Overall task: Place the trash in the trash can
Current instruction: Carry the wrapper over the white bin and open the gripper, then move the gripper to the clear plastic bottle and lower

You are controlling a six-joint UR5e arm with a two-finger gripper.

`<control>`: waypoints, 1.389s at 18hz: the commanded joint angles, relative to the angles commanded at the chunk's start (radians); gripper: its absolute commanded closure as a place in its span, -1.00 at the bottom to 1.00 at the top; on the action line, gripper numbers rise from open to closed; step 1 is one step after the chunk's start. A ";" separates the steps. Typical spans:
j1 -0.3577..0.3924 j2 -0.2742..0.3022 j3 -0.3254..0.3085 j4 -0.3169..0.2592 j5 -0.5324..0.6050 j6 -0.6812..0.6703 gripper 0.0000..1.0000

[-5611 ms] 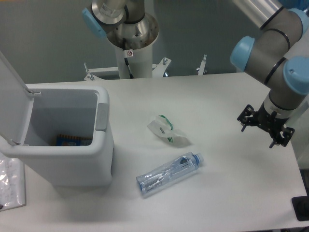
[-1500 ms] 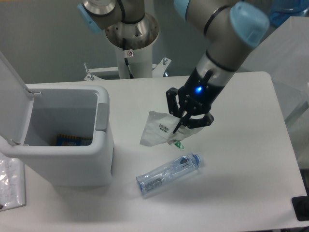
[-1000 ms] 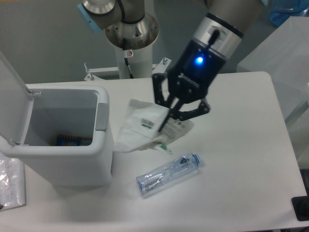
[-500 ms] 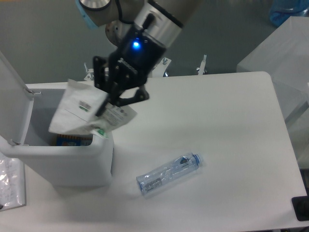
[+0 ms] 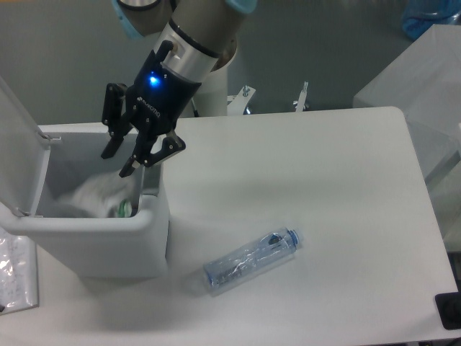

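— Camera view, nearest edge first: what lies closest?

— A crushed clear bottle [image 5: 251,259] with a blue cap lies flat on the white surface [image 5: 324,216], cap end pointing right and away. It is well apart from everything else. At the far left edge, beside the bin's near corner, part of a clear plastic bag [image 5: 14,277] shows.

— And the trash can?

— The trash can [image 5: 101,209] stands on the left of the surface, its flip lid [image 5: 16,137] raised upright at the left, a grey panel on the wall facing right. Inside it lies the white wrapper [image 5: 97,198], blurred, with a touch of green print near the right wall.

— Where is the pincer?

— The pincer [image 5: 126,155] hangs over the bin's right rear part, above the wrapper, its dark fingers [image 5: 110,148] spread apart and holding nothing. A blue light glows on its body.

— Farther back?

— The arm [image 5: 202,32] slopes up toward the top, in front of its white pedestal [image 5: 209,94] behind the surface.
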 joint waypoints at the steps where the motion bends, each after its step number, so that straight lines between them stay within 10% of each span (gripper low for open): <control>1: 0.002 -0.006 0.008 0.009 0.002 -0.002 -1.00; 13: 0.239 -0.294 0.086 0.150 0.017 0.009 -1.00; 25: 0.115 -0.474 0.061 0.149 0.370 0.028 -1.00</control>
